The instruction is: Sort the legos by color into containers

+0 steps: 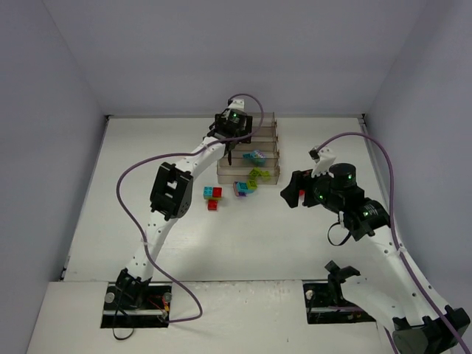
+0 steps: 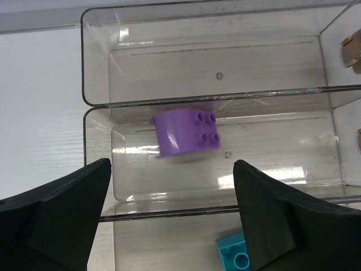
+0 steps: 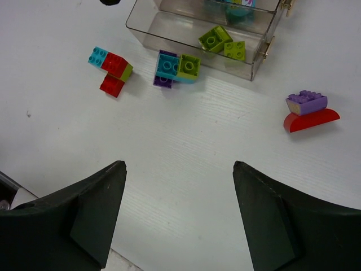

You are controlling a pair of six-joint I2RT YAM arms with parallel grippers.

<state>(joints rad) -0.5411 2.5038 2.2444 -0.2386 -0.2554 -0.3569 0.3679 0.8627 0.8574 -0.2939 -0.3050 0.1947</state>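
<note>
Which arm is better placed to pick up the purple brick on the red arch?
Right. The right gripper, open, hovers over the table with the purple brick on the red arch close by. The left gripper is over the rack, farther off.

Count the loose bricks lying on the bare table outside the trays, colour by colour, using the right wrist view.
Red bricks: 3
Purple bricks: 2
Cyan bricks: 2
Lime bricks: 2
Total: 9, counting only bricks that show.
</note>
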